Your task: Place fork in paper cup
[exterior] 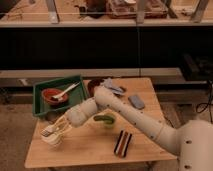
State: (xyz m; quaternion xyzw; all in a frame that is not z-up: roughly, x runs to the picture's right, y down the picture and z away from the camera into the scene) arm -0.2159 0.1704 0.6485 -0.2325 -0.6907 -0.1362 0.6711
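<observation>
The white paper cup (pixel 52 141) stands near the front left corner of the wooden table (pixel 90 150). My gripper (pixel 64 126) is just above and to the right of the cup, shut on the silver fork (pixel 50 131). The fork lies nearly level over the cup's rim, with its tines pointing left. Whether the fork touches the rim I cannot tell. My white arm (pixel 130 116) reaches in from the lower right across the table.
A green cup (pixel 105 120) stands mid-table under the arm. A green tray (pixel 41 107) at the back left holds a reddish-brown bowl (pixel 51 95) and a pale utensil (pixel 66 91). A dark bowl (pixel 93 85), grey items (pixel 136 102) and a striped block (pixel 122 143) lie to the right.
</observation>
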